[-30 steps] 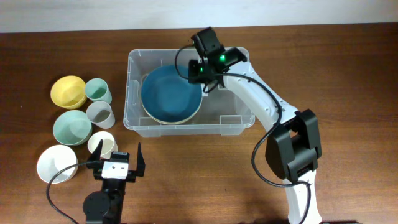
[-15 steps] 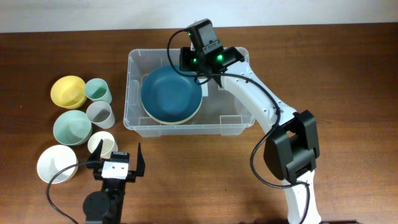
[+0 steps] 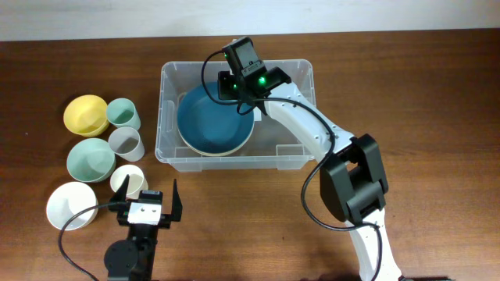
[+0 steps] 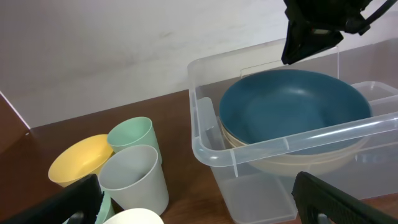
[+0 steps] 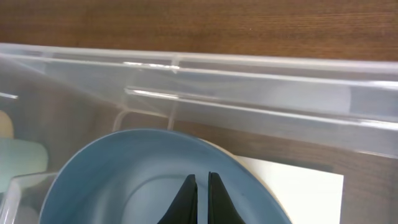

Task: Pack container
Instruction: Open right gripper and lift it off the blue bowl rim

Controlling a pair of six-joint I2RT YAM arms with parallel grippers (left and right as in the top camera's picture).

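Dark wooden table (image 3: pixel 437 94) carries everything, and the container (image 3: pixel 301 152) sits at its far middle, with a blue bowl (image 3: pixel 215 121) nested on a cream bowl (image 4: pixel 298 165) in its left half. The right gripper (image 5: pixel 202 198) hangs just above the blue bowl's far edge, its fingers almost together with nothing between them. The left gripper (image 3: pixel 150 193) rests spread wide near the loose cups (image 3: pixel 125 144). I think the right arm should rise straight above the rim before going sideways, so it does not catch the wall or drag the stack.
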